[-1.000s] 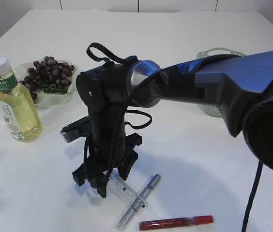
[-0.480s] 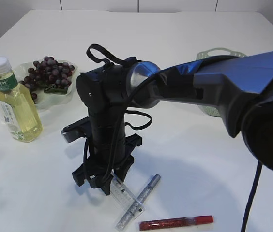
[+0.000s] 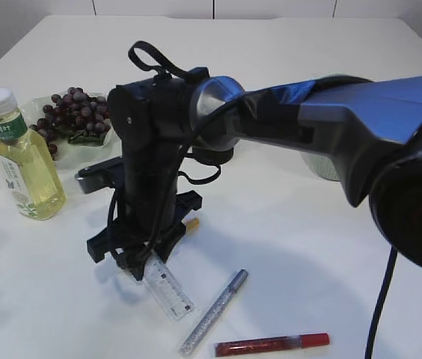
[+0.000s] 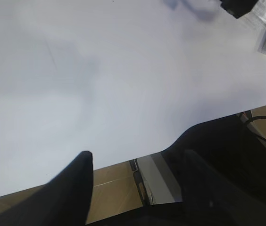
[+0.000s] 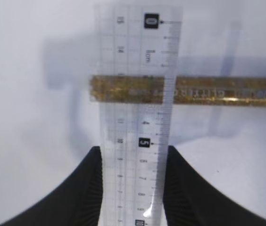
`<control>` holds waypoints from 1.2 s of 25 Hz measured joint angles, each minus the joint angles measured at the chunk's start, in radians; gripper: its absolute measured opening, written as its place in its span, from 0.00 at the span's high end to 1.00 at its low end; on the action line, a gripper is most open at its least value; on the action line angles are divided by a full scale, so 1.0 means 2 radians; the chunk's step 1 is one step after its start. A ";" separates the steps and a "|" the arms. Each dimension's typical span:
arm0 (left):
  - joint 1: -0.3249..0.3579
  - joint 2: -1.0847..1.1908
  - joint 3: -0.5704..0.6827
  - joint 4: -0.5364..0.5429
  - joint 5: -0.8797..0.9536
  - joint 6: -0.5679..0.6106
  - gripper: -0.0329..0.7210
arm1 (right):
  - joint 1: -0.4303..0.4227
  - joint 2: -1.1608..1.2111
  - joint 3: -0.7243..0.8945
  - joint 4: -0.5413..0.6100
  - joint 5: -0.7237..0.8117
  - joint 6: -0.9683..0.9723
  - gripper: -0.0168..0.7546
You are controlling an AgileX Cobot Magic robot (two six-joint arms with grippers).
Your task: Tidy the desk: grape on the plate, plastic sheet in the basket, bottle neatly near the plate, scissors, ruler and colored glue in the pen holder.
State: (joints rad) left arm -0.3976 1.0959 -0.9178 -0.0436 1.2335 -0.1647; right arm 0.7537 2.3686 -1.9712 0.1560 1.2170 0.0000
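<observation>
One clear ruler [image 5: 135, 117] is clamped by the right end effector [image 3: 142, 263], lifted above the counter [image 3: 308, 224]. Left end effector [image 4: 135, 188] is seen w/ fingers apart, holding nothing.

Open table [image 3: 286, 239] right of the ruler [image 3: 167, 288]; silver glue pen [image 3: 215, 312] apparently just beside, bottle [image 3: 19, 161] leftward.

The green basket [image 3: 323, 166] is largely hidden behind the right arm [image 3: 331, 127], the ruler [image 5: 137, 117] is cut off by the right wrist view's lower edge, and its print is blurred.
</observation>
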 joint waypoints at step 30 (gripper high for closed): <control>0.000 0.000 0.000 0.001 -0.080 0.000 0.38 | 0.001 -0.336 0.372 -0.157 -0.350 -0.012 0.59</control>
State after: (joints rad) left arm -0.3976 1.0959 -0.9178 -0.0422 1.0738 -0.1647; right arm 0.7559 1.6968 -1.2274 -0.1573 0.5167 -0.0235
